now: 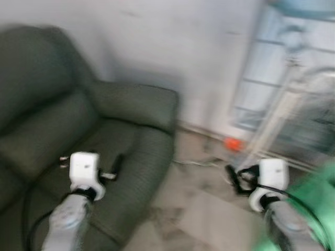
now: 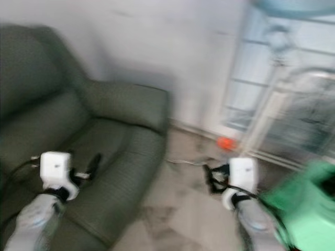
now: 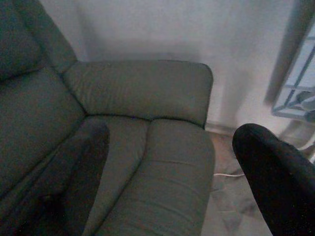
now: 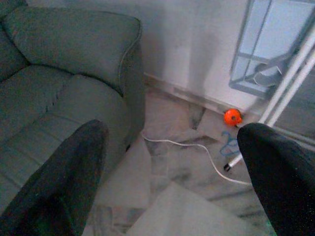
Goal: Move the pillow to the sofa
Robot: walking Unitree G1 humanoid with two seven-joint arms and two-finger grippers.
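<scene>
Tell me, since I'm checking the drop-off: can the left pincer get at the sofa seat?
Probably yes. The left pincer hangs open over the sofa seat, with nothing between them.

Dark green sofa (image 1: 94, 141) beside the white wall

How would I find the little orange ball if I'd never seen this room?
Find the big dark green sofa. On the floor past its arm, by the wall, a white cable trails toward the orange ball. It is the only bright round thing there.
</scene>
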